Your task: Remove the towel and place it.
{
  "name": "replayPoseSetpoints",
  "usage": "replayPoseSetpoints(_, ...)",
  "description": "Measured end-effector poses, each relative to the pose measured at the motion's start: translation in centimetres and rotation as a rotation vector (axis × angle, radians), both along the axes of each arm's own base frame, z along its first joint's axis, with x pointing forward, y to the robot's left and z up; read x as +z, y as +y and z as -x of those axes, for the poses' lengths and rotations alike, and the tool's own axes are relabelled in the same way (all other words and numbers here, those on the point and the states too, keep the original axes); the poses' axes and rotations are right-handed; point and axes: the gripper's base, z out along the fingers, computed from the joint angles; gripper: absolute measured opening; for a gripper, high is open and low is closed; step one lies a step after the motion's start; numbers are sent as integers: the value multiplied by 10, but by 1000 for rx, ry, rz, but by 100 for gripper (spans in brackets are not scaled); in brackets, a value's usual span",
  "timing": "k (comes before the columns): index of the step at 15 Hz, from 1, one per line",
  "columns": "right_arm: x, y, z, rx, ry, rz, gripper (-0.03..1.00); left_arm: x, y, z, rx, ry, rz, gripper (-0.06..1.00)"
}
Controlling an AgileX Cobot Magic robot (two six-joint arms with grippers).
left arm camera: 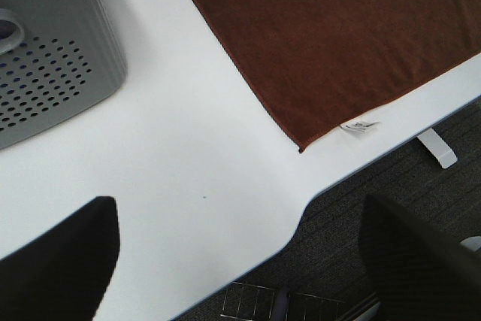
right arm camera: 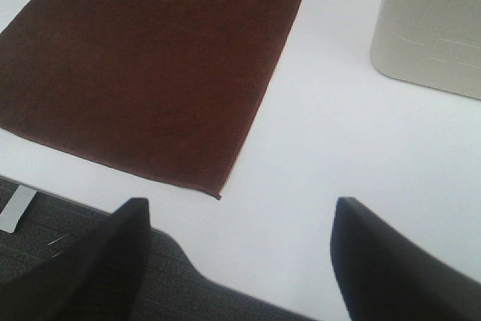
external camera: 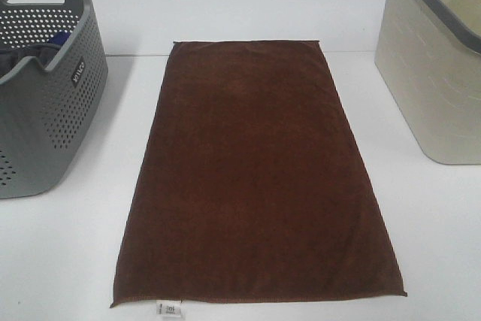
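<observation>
The dark brown towel [external camera: 255, 174] lies flat and spread out in the middle of the white table [external camera: 436, 231], its small white tag [external camera: 170, 309] at the near left corner. In the left wrist view the towel [left arm camera: 338, 35] and tag [left arm camera: 360, 125] lie well beyond my left gripper [left arm camera: 240, 261], which is open and empty above the table's front edge. In the right wrist view the towel [right arm camera: 150, 65] lies beyond my right gripper [right arm camera: 240, 253], also open and empty, near the towel's near right corner. Neither gripper shows in the exterior high view.
A grey perforated basket [external camera: 45, 80] stands at the left with blue cloth [external camera: 56, 39] inside; it also shows in the left wrist view [left arm camera: 52, 58]. A beige basket [external camera: 436, 65] stands at the right, also in the right wrist view [right arm camera: 432, 24]. Dark floor lies past the front edge.
</observation>
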Motion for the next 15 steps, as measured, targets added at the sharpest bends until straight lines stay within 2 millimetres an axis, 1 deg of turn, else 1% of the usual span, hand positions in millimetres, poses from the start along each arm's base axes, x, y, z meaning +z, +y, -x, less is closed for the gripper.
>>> replayPoseSetpoints(2, 0, 0, 0, 0, 0, 0, 65, 0, 1, -1, 39, 0, -1, 82)
replayPoseSetpoints(5, 0, 0, 0, -35, 1, -3, 65, 1, 5, 0, 163, -19, 4, 82)
replayPoseSetpoints(6, 0, 0, 0, -35, 1, -3, 65, 1, 5, 0, 163, -19, 4, 82)
replayPoseSetpoints(7, 0, -2, -1, -126, 1, -4, 65, 2, 7, 6, 227, -65, 14, 82)
replayPoseSetpoints(10, 0, -4, 2, -255, -26, -10, 65, 3, 9, 20, 279, -157, 31, 82)
replayPoseSetpoints(12, 0, -5, 8, -299, -68, -13, 65, 3, 10, 29, 293, -213, 42, 82)
replayPoseSetpoints(15, 1, -4, 19, -308, -139, -21, 65, 3, 10, 31, 293, -228, 45, 82)
